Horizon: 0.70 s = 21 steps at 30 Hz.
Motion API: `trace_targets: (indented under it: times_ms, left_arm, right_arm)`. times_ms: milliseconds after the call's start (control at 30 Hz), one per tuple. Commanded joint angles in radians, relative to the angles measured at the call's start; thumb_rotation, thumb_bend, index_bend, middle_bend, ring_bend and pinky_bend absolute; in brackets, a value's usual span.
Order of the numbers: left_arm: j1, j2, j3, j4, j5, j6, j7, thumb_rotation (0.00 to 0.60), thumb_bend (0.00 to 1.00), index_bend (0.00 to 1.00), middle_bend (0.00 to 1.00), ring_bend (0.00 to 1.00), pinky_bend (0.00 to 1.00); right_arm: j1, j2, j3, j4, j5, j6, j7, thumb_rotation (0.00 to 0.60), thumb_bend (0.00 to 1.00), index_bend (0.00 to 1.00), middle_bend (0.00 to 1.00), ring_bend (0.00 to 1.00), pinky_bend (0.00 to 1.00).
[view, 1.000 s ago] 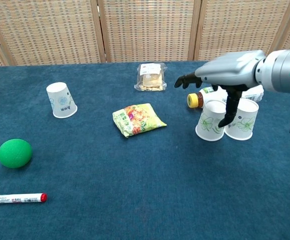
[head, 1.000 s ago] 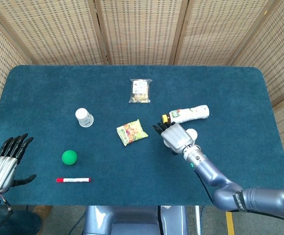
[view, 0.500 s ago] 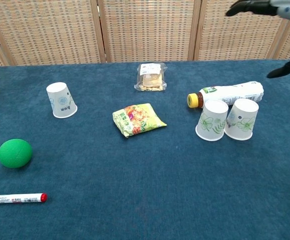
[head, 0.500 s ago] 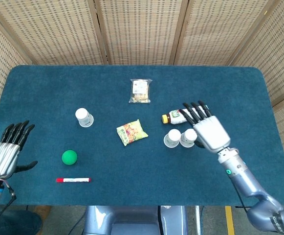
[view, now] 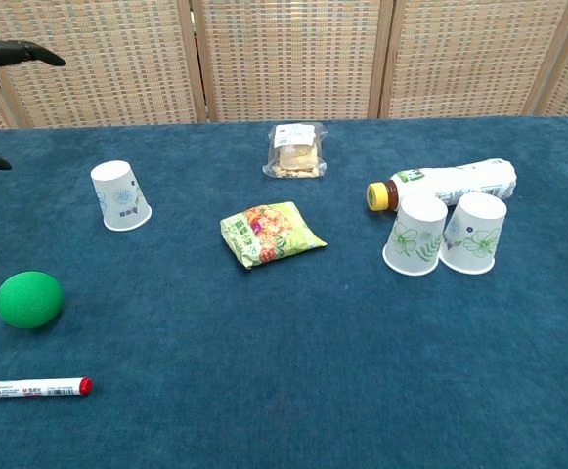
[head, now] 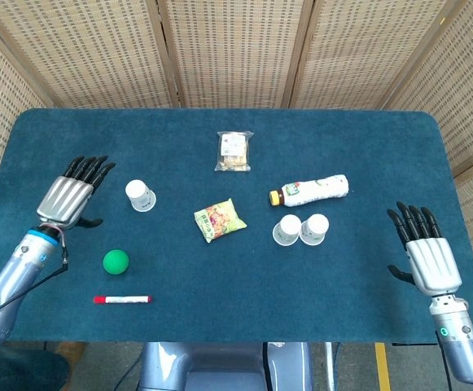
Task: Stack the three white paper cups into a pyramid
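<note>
Table (head: 366, 147): blue cloth top, woven screens behind its far edge.
Right hand (head: 429, 254): near the table's right edge, well apart from the cups; fingers spread, released, holding nothing.
Left hand (head: 69, 198): over the left part of the table, just left of the lone cup; fingers straight and apart, holding nothing. In the chest view only dark fingertips (view: 29, 54) show at the upper left corner.
Bottle (head: 311, 191): lying on its side, yellow cap to the left, just beyond the paired cups.
Snack bag (head: 219, 220): yellow-green, flat, mid-table, left of the cup pair.
Cracker packet (head: 234, 151): clear wrap, farther back, near the centre.
Cup pair: left cup (view: 415, 234) and right cup (view: 473, 233) stand mouth-down, side by side, touching, right of centre.
Third cup (view: 120, 195): mouth-down, alone on the left, well apart from the pair.
Green ball (head: 116, 261): nearer than the third cup, on the left.
Red marker (head: 122, 300): lying near the front edge, just nearer than the ball.
</note>
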Motion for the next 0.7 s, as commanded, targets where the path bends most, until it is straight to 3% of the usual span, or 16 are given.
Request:
trace_targets:
  times_ms: [33, 467, 567, 700]
  left_arm:
    - [-0.111, -0.086, -0.018, 0.118, -0.147, -0.152, 0.061, 0.600, 0.00, 0.00, 0.00, 0.00, 0.00]
    - [-0.243, -0.295, 0.001, 0.380, -0.309, -0.285, 0.054, 0.600, 0.00, 0.00, 0.00, 0.00, 0.01]
    - [-0.261, -0.349, 0.004, 0.441, -0.337, -0.277, 0.065, 0.600, 0.00, 0.03, 0.00, 0.01, 0.07]
    - [-0.287, -0.421, 0.006, 0.525, -0.370, -0.244, 0.105, 0.600, 0.06, 0.22, 0.10, 0.15, 0.25]
  right_arm:
    - [-0.030, -0.009, 0.010, -0.002, -0.002, 0.026, -0.012, 0.600, 0.00, 0.00, 0.00, 0.00, 0.00]
    - [-0.057, -0.006, 0.054, -0.001, -0.007, -0.009, -0.037, 0.600, 0.00, 0.00, 0.00, 0.00, 0.00]
    - [-0.064, -0.004, 0.063, -0.002, -0.011, -0.008, -0.039, 0.600, 0.00, 0.00, 0.00, 0.00, 0.00]
    - [-0.073, -0.001, 0.077, -0.002, -0.012, -0.014, -0.037, 0.600, 0.00, 0.00, 0.00, 0.00, 0.00]
